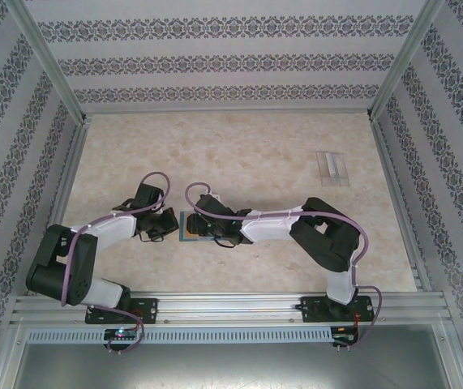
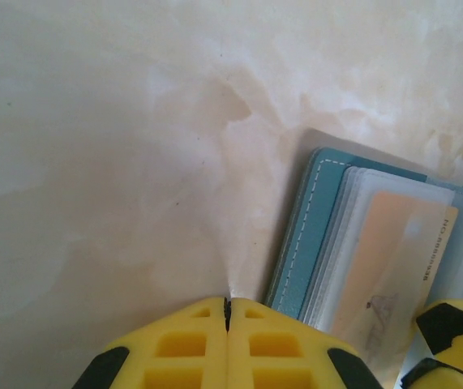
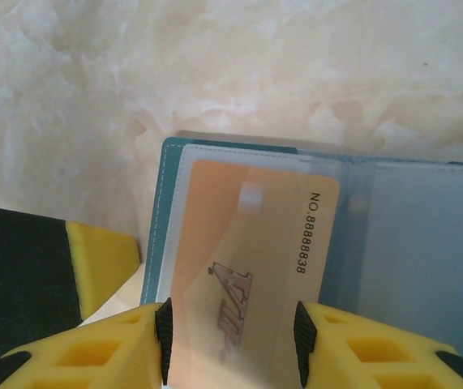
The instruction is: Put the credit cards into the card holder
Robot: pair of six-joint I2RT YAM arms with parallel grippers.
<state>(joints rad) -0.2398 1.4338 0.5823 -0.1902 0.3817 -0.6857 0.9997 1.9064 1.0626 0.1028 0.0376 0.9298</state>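
The marbled beige tabletop point(image 1: 239, 154) carries everything, and both arms reach in over its middle. The left arm point(image 1: 101, 231) comes from the left and the right arm point(image 1: 320, 235) from the right, so their tips nearly meet.

The teal card holder point(image 1: 187, 224) lies open and flat between the two sets of fingers. In the left wrist view the card holder point(image 2: 312, 219) sits just right of the left fingers point(image 2: 190, 348), its white-stitched edge running alongside them. In the right wrist view the card holder point(image 3: 426, 243) spreads ahead of the right fingers point(image 3: 109, 356) and off to their right, with clear inner pockets showing. A clear plastic stand point(image 1: 332, 168) rests well apart from both sets of fingers, further back and to the right.

A tan credit card point(image 3: 247, 259), printed "VIP" and "NO.88888838", lies lengthwise on the holder's left half. Its far end sits under a clear pocket, and its near end runs back between the right fingers. The same credit card point(image 2: 393, 259) appears in the left wrist view, just ahead of a right fingertip.

The left fingers are pressed together with nothing between them, their tips over bare tabletop. The right fingers stand apart at the card's width, one dark pad at each long edge. Whether they press on the card cannot be told.
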